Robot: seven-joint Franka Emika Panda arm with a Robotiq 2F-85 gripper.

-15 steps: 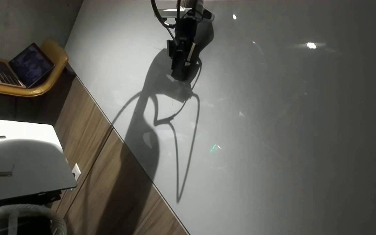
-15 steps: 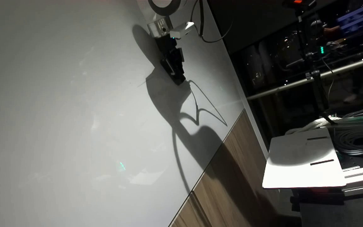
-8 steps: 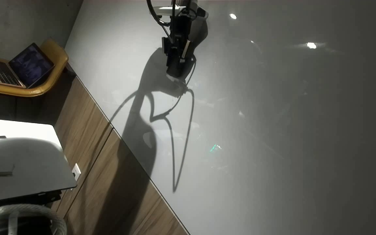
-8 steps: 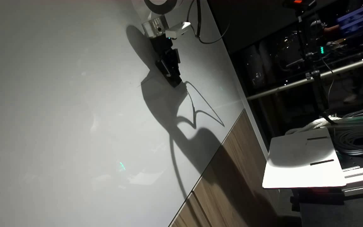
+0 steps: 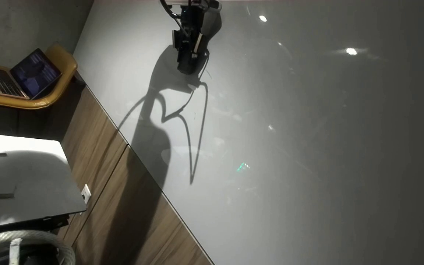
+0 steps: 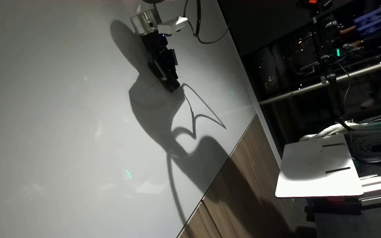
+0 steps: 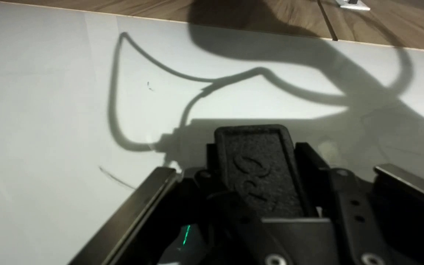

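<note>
Black lettered block is clasped by the gripper; the pale surface is partly shadowed. Wood panels are seen alongside.

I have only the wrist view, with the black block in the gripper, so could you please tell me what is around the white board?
Observer: In an exterior view, an open laptop rests on a yellow chair.

Operator: Thank you; and which way does my working surface mostly extend?

Observer: In that same view, the white board stretches well to the right of the gripper and the black block it holds.

Operator: Much obliged; is anything dangling nearby that I might overlook?

Observer: Yes, in an exterior view black cables curve out beside the arm; the wrist view does not show the cables themselves.
</note>
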